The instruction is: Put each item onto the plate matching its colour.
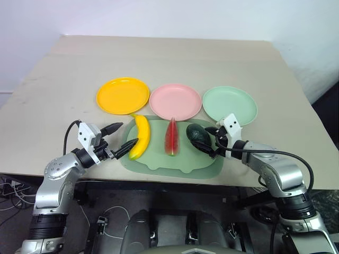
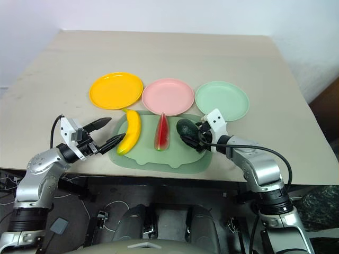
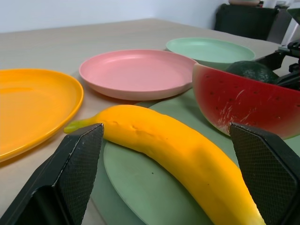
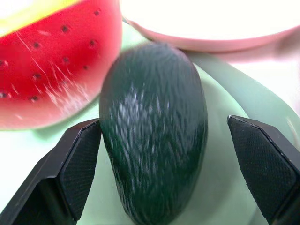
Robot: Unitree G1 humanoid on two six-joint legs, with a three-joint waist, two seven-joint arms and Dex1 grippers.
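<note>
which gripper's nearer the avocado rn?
Right. The right gripper has its open fingers either side of the avocado on the mat. The left gripper sits across the mat, at the banana.

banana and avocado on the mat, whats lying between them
The watermelon wedge lies between the banana and the avocado, all three side by side on the pale green mat. The left eye view shows it.

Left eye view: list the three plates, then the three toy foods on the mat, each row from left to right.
Plates: yellow-orange plate → pink plate → mint green plate. Foods: banana → watermelon wedge → avocado.
</note>
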